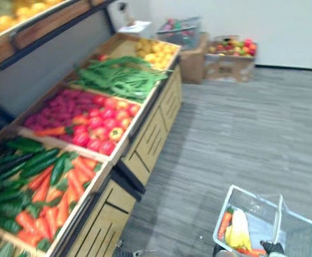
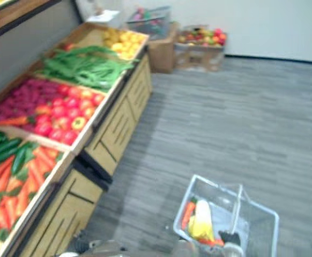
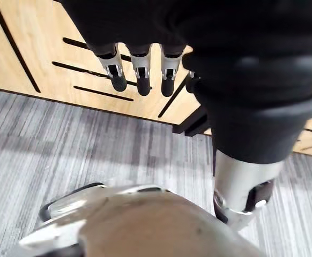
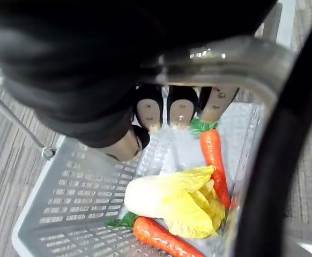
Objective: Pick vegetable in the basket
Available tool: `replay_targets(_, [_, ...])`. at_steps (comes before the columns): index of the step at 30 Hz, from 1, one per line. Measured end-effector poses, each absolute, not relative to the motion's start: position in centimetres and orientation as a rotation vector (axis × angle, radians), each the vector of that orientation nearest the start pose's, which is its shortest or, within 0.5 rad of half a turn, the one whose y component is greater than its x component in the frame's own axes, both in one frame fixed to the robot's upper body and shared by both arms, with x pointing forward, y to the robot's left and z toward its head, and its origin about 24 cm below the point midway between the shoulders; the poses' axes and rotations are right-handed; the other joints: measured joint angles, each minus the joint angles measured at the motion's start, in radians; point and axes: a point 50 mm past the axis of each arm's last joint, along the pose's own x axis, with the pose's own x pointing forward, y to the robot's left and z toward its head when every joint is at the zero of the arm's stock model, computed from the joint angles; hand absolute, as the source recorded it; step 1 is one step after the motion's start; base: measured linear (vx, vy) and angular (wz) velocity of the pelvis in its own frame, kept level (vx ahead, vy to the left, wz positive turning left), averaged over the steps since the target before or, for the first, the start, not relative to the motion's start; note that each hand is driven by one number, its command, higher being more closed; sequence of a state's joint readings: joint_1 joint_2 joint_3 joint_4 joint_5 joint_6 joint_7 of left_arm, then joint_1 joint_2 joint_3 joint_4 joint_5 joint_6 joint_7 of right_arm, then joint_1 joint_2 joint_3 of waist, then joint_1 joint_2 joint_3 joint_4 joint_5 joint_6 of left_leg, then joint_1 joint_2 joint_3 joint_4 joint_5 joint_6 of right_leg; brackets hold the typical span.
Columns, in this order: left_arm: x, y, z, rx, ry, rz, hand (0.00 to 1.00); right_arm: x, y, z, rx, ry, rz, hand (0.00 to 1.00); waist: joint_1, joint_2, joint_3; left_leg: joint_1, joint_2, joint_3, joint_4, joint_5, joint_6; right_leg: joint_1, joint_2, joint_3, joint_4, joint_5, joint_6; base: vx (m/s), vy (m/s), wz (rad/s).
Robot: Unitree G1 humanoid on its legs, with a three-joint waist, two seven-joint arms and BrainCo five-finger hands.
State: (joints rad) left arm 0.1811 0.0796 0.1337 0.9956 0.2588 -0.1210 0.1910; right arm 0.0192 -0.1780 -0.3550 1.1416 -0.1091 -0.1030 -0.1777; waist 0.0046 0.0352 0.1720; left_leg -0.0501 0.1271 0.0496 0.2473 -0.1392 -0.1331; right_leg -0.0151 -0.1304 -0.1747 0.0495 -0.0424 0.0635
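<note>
Two carrots (image 4: 212,155) and a Chinese cabbage (image 4: 172,201) lie in the grey mesh basket (image 1: 298,235), at five o'clock in the eye views. The right wrist view shows the right hand (image 4: 180,110) curled round its metal handle (image 4: 225,56). The left hand (image 3: 140,75) hangs with fingers straight and slightly apart, by the wooden stand (image 3: 38,43). Its crates toward ten o'clock hold tomatoes (image 1: 97,126) and green beans (image 1: 118,77).

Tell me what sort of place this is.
Probably a grocery produce section, perhaps staged: a wooden stand holds bins of carrots, tomatoes and green beans, and the right hand carries a shopping basket holding a cabbage.
</note>
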Motion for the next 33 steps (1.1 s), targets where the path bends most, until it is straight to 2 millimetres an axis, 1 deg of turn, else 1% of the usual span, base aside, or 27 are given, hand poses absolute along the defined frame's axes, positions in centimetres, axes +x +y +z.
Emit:
replay_targets(1, [7.4,20.9,-15.6,0.324,1.036,0.216,0.00,9.8,-26.4,-14.7,-0.159,1.036,-0.510,1.00,0.004,0.004,0.001,-0.002,0.001,-0.038,-0.025,0.001,0.000,-0.002,0.013,0.014,-0.003,0.001,0.001,-0.02,0.125,-0.97])
replay_targets(2, [7.4,20.9,-15.7,0.321,1.036,0.218,0.00,9.5,-26.4,-14.7,-0.157,1.044,-0.508,1.00,0.005,0.013,-0.001,-0.003,0.009,-0.103,-0.074,0.000,0.001,-0.005,0.042,0.042,-0.016,0.010,0.016,0.02,0.205,-1.04])
replay_targets(3, [7.2,21.1,-15.7,0.308,1.043,0.244,0.00,9.4,-25.9,-14.9,-0.146,1.049,-0.500,1.00,0.015,0.028,-0.014,-0.021,0.011,-0.091,-0.077,-0.013,0.015,-0.003,0.056,0.082,-0.050,0.021,0.030,0.02,0.181,-0.87])
replay_targets(4, [7.2,20.8,-15.7,0.300,1.044,0.241,0.00,9.4,-25.8,-14.9,-0.146,1.046,-0.498,1.00,0.014,0.024,-0.019,-0.025,0.012,-0.087,-0.081,-0.013,0.016,-0.002,0.055,0.084,-0.053,0.028,0.033,0.15,0.242,-0.61])
replay_targets(6, [7.3,21.6,-15.6,0.337,1.040,0.245,0.00,9.1,-25.2,-15.2,-0.137,1.052,-0.494,1.00,0.019,-0.018,-0.019,-0.032,-0.028,-0.052,-0.089,-0.015,0.027,-0.013,0.010,0.101,-0.040,0.032,0.040,0.22,0.204,-0.24])
replay_targets(7, [7.1,21.6,-15.6,0.338,1.049,0.244,0.00,9.1,-25.2,-15.2,-0.138,1.051,-0.497,1.00,0.021,-0.019,-0.020,-0.032,-0.034,-0.043,-0.087,-0.012,0.030,-0.014,0.006,0.105,-0.045,0.038,0.049,0.18,0.128,-0.23])
replay_targets(8, [6.8,21.7,-15.7,0.335,1.063,0.250,0.00,9.2,-25.3,-15.1,-0.144,1.043,-0.504,1.00,0.022,-0.023,-0.023,-0.029,-0.044,-0.030,-0.084,-0.007,0.043,-0.015,0.001,0.117,-0.050,0.043,0.057,0.18,0.112,-0.24])
replay_targets(11, [6.4,21.4,-16.0,0.329,1.083,0.243,0.00,10.0,-25.1,-14.8,-0.141,1.013,-0.496,1.00,0.029,-0.011,-0.028,0.004,-0.069,-0.002,-0.092,-0.012,0.052,-0.010,-0.021,0.148,-0.050,0.044,0.060,0.15,0.089,-0.29])
replay_targets(12, [6.4,21.4,-16.0,0.329,1.087,0.241,0.00,10.1,-25.0,-14.8,-0.140,1.011,-0.494,1.00,0.028,-0.016,-0.028,0.008,-0.074,-0.001,-0.093,-0.016,0.055,-0.009,-0.022,0.152,-0.050,0.045,0.060,0.15,0.085,-0.32])
replay_targets(13, [6.5,21.4,-16.1,0.338,1.092,0.230,0.00,10.3,-25.0,-14.8,-0.138,1.008,-0.490,1.00,0.029,-0.013,-0.035,0.028,-0.077,0.008,-0.107,-0.032,0.064,-0.006,-0.024,0.159,-0.048,0.043,0.063,0.11,0.067,-0.23])
replay_targets(14, [6.6,21.4,-16.1,0.344,1.091,0.224,0.00,10.3,-25.0,-14.8,-0.137,1.009,-0.488,1.00,0.028,-0.015,-0.035,0.031,-0.078,0.013,-0.108,-0.038,0.068,-0.007,-0.026,0.161,-0.045,0.041,0.065,0.11,0.076,-0.27])
replay_targets(15, [6.7,21.4,-16.1,0.354,1.089,0.213,0.00,10.2,-25.0,-14.8,-0.136,1.011,-0.486,1.00,0.028,-0.028,-0.030,0.035,-0.080,0.021,-0.107,-0.049,0.075,-0.012,-0.028,0.168,-0.036,0.038,0.069,0.05,0.065,-0.25])
replay_targets(17, [7.1,21.5,-16.0,0.387,1.077,0.186,0.00,10.3,-25.0,-14.8,-0.133,1.007,-0.479,1.00,0.026,-0.021,-0.035,0.038,-0.081,0.036,-0.103,-0.060,0.089,-0.056,-0.028,0.178,0.036,0.036,0.073,0.02,0.064,-0.26])
replay_targets(18, [7.2,21.5,-15.9,0.395,1.073,0.178,0.00,10.4,-25.0,-14.8,-0.132,1.005,-0.478,1.00,0.026,-0.025,-0.033,0.039,-0.078,0.043,-0.103,-0.062,0.092,-0.078,-0.027,0.178,0.075,0.036,0.073,-0.01,0.054,-0.29])
replay_targets(19, [7.3,21.5,-15.9,0.408,1.068,0.165,0.00,10.7,-25.0,-14.7,-0.128,0.996,-0.477,1.00,0.027,-0.020,-0.035,0.045,-0.073,0.057,-0.105,-0.064,0.097,-0.130,-0.026,0.173,0.170,0.035,0.071,-0.01,0.075,-0.33])
replay_targets(20, [7.3,21.7,-15.9,0.420,1.067,0.162,0.00,10.9,-25.0,-14.6,-0.120,0.989,-0.489,1.00,0.026,-0.027,-0.032,0.066,-0.074,0.076,-0.108,-0.066,0.103,-0.174,-0.033,0.160,0.277,0.033,0.067,-0.03,0.103,-0.32])
replay_targets(21, [7.2,21.8,-15.8,0.423,1.069,0.164,0.00,11.0,-25.1,-14.6,-0.117,0.986,-0.496,1.00,0.026,-0.033,-0.028,0.081,-0.078,0.082,-0.111,-0.068,0.106,-0.188,-0.040,0.148,0.324,0.032,0.066,-0.03,0.114,-0.22])
replay_targets(22, [6.9,22.1,-15.8,0.430,1.078,0.168,0.00,10.9,-25.2,-14.6,-0.113,0.987,-0.503,1.00,0.024,-0.039,-0.027,0.112,-0.084,0.093,-0.127,-0.069,0.113,-0.207,-0.062,0.110,0.387,0.031,0.064,-0.02,0.095,-0.20])
replay_targets(23, [6.5,22.2,-15.9,0.431,1.086,0.168,0.00,10.7,-25.0,-14.7,-0.111,0.992,-0.500,1.00,0.024,-0.047,-0.030,0.131,-0.085,0.104,-0.143,-0.068,0.115,-0.210,-0.079,0.079,0.405,0.028,0.060,0.01,0.076,-0.25])
replay_targets(24, [6.1,22.5,-15.9,0.439,1.096,0.174,0.00,10.7,-24.5,-14.8,-0.108,0.997,-0.484,1.00,0.024,-0.062,-0.040,0.143,-0.085,0.113,-0.156,-0.067,0.115,-0.206,-0.087,0.028,0.397,0.022,0.052,0.02,0.049,-0.25])
replay_targets(25, [6.0,22.8,-15.8,0.445,1.099,0.176,0.00,10.7,-24.2,-14.9,-0.108,1.000,-0.472,1.00,0.024,-0.070,-0.045,0.144,-0.083,0.119,-0.158,-0.067,0.115,-0.204,-0.089,0.003,0.380,0.018,0.049,0.08,0.029,-0.35])
replay_targets(26, [5.9,23.0,-15.8,0.452,1.101,0.178,0.00,11.0,-23.7,-15.0,-0.101,0.998,-0.453,1.00,0.027,-0.080,-0.046,0.136,-0.079,0.133,-0.159,-0.065,0.112,-0.197,-0.082,-0.032,0.326,0.019,0.045,0.09,-0.011,-0.33])
replay_targets(28, [6.3,23.2,-15.7,0.457,1.094,0.181,0.00,11.1,-22.9,-15.2,-0.082,1.002,-0.443,1.00,0.023,-0.084,-0.046,0.121,-0.078,0.136,-0.160,-0.062,0.107,-0.159,-0.066,-0.047,0.228,0.020,0.046,0.08,-0.045,-0.27])
replay_targets(29, [7.1,22.7,-15.7,0.445,1.076,0.169,0.00,11.4,-23.0,-15.1,-0.083,0.993,-0.445,1.00,0.022,-0.069,-0.036,0.124,-0.076,0.137,-0.164,-0.058,0.101,-0.146,-0.058,-0.039,0.199,0.020,0.046,0.06,-0.060,-0.11])
replay_targets(31, [7.5,21.9,-15.8,0.428,1.063,0.159,0.00,11.4,-23.6,-14.9,-0.088,0.988,-0.467,1.00,0.013,-0.043,-0.027,0.137,-0.072,0.132,-0.171,-0.055,0.095,-0.133,-0.054,-0.033,0.199,0.020,0.046,0.05,-0.042,0.01])
replay_targets(32, [7.5,21.5,-15.9,0.416,1.065,0.154,0.00,11.2,-24.1,-14.9,-0.081,0.994,-0.492,1.00,0.011,-0.035,-0.029,0.150,-0.067,0.131,-0.176,-0.052,0.089,-0.119,-0.048,-0.035,0.195,0.018,0.045,0.03,-0.016,0.02])
replay_targets(33, [7.5,21.5,-15.9,0.415,1.064,0.154,0.00,11.0,-24.2,-14.9,-0.077,0.999,-0.499,1.00,0.011,-0.033,-0.030,0.156,-0.067,0.131,-0.177,-0.047,0.082,-0.111,-0.047,-0.036,0.191,0.018,0.044,0.04,-0.026,0.00])
